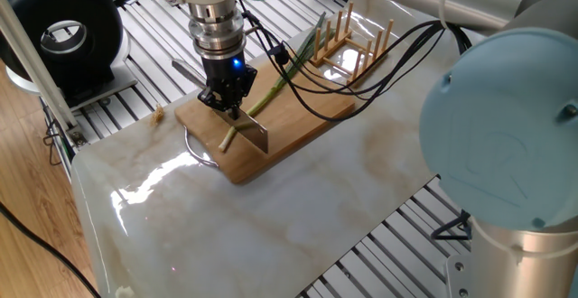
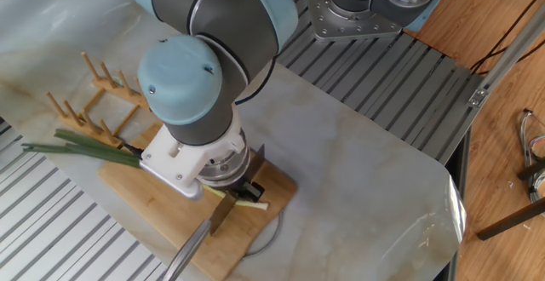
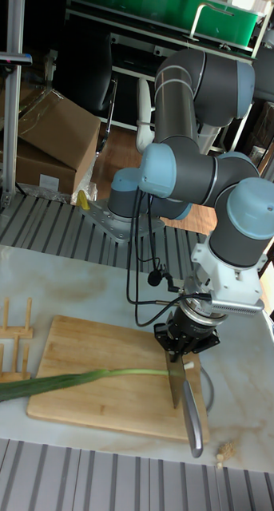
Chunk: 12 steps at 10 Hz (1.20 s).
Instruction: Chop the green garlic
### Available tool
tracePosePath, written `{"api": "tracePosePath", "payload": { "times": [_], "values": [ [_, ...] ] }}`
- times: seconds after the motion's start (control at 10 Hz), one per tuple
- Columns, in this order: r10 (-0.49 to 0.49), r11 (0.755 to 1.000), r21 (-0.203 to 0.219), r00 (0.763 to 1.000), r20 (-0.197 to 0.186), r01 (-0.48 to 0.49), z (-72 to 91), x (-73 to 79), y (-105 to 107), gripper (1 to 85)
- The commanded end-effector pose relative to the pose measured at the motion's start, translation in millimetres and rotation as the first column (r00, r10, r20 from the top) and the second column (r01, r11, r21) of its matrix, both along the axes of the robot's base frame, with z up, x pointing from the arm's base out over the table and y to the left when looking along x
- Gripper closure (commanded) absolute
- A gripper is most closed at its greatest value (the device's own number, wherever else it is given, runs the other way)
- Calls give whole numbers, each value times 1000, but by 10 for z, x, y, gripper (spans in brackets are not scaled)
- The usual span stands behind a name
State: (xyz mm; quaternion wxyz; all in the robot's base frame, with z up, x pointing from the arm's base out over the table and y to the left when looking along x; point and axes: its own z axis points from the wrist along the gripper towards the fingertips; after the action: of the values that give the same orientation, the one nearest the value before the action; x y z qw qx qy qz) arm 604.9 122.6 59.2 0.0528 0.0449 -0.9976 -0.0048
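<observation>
The green garlic lies along the wooden cutting board, its pale end near the board's front and its dark leaves reaching past the far end. My gripper is shut on a knife and stands over the stalk's pale end. The blade sits edge-down across the stalk near its whitish tip. In the tall fixed view the stalk meets the blade just below my gripper. The contact point can also be seen in the other fixed views.
A wooden peg rack stands behind the board, next to the leaves. A round black device is at the far left. Small crumbs lie on the marble table near the knife handle. Cables hang over the board.
</observation>
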Motion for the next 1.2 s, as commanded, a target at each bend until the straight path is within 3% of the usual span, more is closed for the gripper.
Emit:
{"api": "tracePosePath", "payload": {
  "times": [0.0,0.3,0.7,1.1],
  "values": [
    [11,1000,18,1000,24,-11,150,59,-29,843],
    [-28,998,65,998,49,25,47,165,103,843],
    [-44,997,59,997,66,40,-60,187,152,843],
    [-25,997,68,999,23,24,126,124,44,843]
  ]
}}
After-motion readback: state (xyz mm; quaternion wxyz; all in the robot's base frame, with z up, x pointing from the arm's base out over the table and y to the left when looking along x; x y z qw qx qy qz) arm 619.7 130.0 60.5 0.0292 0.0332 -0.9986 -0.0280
